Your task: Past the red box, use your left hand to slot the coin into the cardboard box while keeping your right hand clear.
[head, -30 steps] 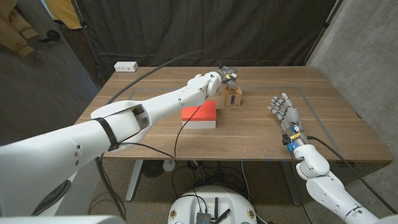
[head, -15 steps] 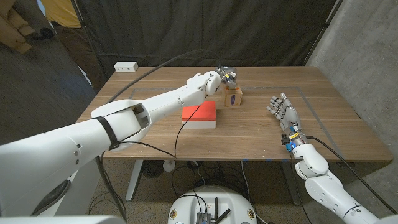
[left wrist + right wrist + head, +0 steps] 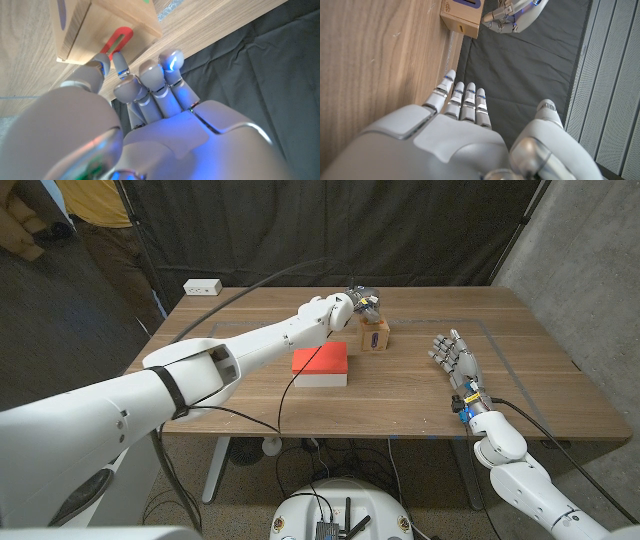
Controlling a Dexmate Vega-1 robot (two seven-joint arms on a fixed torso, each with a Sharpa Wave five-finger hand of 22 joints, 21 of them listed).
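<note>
The left hand (image 3: 360, 303) has stayed at the cardboard box (image 3: 375, 335); the person (image 3: 60, 210) at the back has shifted.

L hand (image 3: 150, 100) w/ fingers curled, tips right at the cardboard box (image 3: 107, 25). Red-rimmed slot (image 3: 116, 41) on box face just beside fingertips (image 3: 171, 59). Box sits on wooden desk (image 3: 25, 70) near its edge, dark curtain (image 3: 260, 65) beyond.

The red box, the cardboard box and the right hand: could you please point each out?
red box (image 3: 320, 361), head view, top face.
cardboard box (image 3: 375, 337), head view, front face.
right hand (image 3: 455, 356), head view, palm.
</note>
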